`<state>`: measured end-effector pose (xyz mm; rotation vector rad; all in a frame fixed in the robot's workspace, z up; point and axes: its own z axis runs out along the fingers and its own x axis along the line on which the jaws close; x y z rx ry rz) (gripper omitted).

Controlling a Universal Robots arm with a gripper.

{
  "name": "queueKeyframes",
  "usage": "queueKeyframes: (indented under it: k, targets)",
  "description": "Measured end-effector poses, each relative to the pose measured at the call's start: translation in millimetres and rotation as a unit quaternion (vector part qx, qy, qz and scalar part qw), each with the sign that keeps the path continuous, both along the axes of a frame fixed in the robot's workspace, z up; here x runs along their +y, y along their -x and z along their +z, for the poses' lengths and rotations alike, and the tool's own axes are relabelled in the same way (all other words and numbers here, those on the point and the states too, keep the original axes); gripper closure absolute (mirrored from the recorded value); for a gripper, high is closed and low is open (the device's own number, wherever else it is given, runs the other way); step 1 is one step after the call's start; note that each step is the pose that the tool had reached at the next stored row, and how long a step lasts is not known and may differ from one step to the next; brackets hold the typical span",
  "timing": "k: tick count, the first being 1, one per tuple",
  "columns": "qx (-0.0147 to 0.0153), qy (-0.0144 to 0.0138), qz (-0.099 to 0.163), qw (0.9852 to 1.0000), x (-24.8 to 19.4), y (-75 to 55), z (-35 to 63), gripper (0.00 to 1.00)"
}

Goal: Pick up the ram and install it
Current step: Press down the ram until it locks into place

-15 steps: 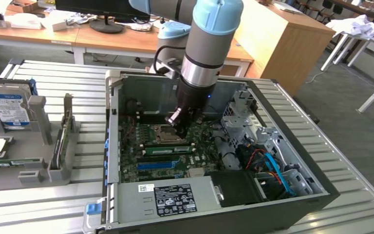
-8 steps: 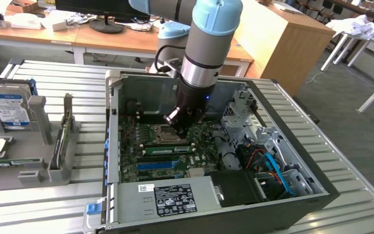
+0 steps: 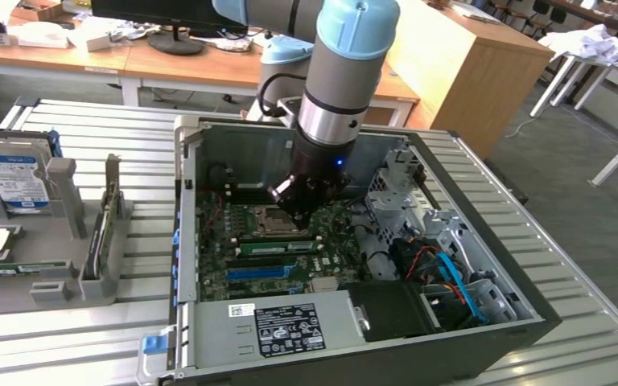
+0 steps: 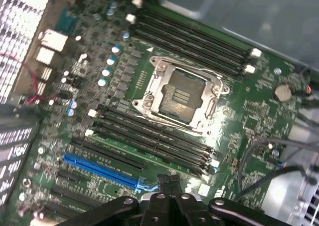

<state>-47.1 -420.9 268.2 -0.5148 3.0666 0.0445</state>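
On the slatted metal bench the open computer case (image 3: 186,209) holds my closed, empty gripper (image 4: 168,183) over the green ram stick (image 3: 277,247) mid-frame, so I'd press evenly.

Open room above the motherboard (image 4: 259,116), hemmed by case walls (image 3: 186,217), drive cage (image 3: 438,233), perhaps loose cables (image 3: 449,269).

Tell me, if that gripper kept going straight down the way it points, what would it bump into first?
Probably the green motherboard inside the open computer case: the shut gripper points down at the black memory slots beside the processor socket. How far above them it hangs is unclear.
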Motion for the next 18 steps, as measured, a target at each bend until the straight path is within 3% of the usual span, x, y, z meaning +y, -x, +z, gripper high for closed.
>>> queueKeyframes:
  k: [4,8,9,12,18]
  targets:
    - [0.0000,0.0000,-0.037,0.9993,0.0,0.0,-0.6,0.89]
    - [0.0000,0.0000,-0.073,0.9973,0.0,0.0,-1.3,0.89]
    - [0.0000,0.0000,-0.082,0.9966,0.0,0.0,-1.4,0.89]
    - [0.0000,-0.0001,-0.125,0.9922,0.1,0.0,-2.2,0.89]
    - [-0.0001,0.0003,-0.128,0.9918,0.2,0.0,-2.2,0.89]
